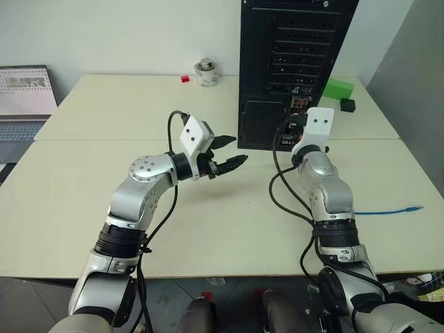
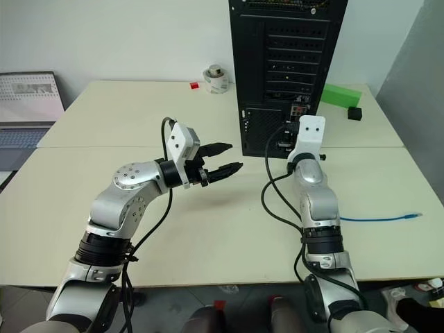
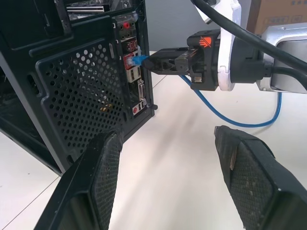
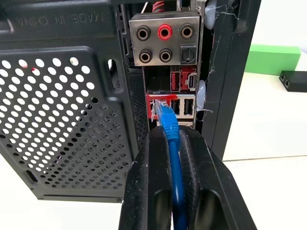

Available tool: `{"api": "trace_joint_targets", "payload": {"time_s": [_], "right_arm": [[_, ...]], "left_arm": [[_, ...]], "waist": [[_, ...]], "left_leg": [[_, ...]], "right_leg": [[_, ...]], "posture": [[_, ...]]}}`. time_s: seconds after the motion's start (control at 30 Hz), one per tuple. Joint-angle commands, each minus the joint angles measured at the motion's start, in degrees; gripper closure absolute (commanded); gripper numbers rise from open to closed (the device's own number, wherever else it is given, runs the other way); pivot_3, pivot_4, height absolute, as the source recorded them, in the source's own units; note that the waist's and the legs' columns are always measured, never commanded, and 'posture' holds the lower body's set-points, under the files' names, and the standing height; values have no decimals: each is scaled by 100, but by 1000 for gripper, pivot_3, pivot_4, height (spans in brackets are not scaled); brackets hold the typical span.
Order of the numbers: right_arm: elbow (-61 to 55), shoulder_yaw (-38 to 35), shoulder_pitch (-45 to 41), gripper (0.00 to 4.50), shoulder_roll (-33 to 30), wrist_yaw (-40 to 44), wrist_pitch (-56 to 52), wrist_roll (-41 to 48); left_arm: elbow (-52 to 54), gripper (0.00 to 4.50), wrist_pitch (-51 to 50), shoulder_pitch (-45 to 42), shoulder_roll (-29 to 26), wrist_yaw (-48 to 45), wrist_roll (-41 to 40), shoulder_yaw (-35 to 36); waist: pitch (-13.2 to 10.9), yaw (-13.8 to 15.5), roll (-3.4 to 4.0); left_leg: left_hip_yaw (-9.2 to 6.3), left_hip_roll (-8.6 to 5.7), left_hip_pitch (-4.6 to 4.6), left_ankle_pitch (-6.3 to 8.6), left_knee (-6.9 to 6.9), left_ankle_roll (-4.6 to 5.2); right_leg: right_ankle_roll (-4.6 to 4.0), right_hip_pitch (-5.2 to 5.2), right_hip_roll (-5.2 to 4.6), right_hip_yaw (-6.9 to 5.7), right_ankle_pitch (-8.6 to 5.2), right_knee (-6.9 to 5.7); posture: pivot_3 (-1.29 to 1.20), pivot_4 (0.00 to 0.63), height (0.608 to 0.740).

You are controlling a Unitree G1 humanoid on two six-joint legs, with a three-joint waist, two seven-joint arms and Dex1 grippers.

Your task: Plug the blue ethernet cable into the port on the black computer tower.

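The black computer tower (image 1: 291,41) stands at the back of the table with its rear face toward me. My right gripper (image 4: 175,136) is shut on the blue ethernet cable (image 4: 175,167) just behind its plug. The plug's clear tip (image 4: 160,108) sits at the mouth of the port (image 4: 154,101) in the coloured connector strip; how deep it goes I cannot tell. The rest of the cable (image 1: 388,211) trails over the table to the right. My left gripper (image 1: 237,150) hovers open and empty to the left of the tower, pointing at it.
A mesh fan grille (image 4: 62,120) lies beside the connector strip. A laptop (image 1: 24,97) sits at the far left, a tape roll (image 1: 206,72) and a small red piece (image 1: 184,78) at the back, a green block (image 1: 338,88) and a small black box (image 1: 347,105) right of the tower.
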State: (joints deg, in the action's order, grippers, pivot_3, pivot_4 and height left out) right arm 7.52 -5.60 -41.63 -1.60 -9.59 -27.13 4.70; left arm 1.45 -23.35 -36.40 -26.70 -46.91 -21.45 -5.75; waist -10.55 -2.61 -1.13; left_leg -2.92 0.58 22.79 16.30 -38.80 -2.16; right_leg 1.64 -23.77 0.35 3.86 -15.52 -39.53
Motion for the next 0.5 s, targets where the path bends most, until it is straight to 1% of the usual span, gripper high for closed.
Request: {"api": "trace_joint_targets", "payload": {"time_s": [0.03,0.17,0.5], "right_arm": [[-79,41,-219,4500,230,-323,307,-162],[130,66,-374,4500,377,-442,491,-243],[794,90,-864,4500,463,-459,846,-302]], "left_arm": [[-1,1296,111,-116,-21,-59,18,142],[-110,1296,127,-173,-42,-105,66,114],[-425,1296,197,-386,-121,-213,223,151]], "waist": [[0,-23,0],[0,-45,0],[0,-108,0]], "left_leg": [[0,0,0,0,0,0],[1,0,2,0,1,0],[12,1,1,0,0,0]], "right_leg": [[0,-1,0,0,0,-1],[0,-3,0,1,0,0],[0,-19,4,15,0,-20]], "posture": [[0,150,740],[0,150,740],[0,150,740]]}}
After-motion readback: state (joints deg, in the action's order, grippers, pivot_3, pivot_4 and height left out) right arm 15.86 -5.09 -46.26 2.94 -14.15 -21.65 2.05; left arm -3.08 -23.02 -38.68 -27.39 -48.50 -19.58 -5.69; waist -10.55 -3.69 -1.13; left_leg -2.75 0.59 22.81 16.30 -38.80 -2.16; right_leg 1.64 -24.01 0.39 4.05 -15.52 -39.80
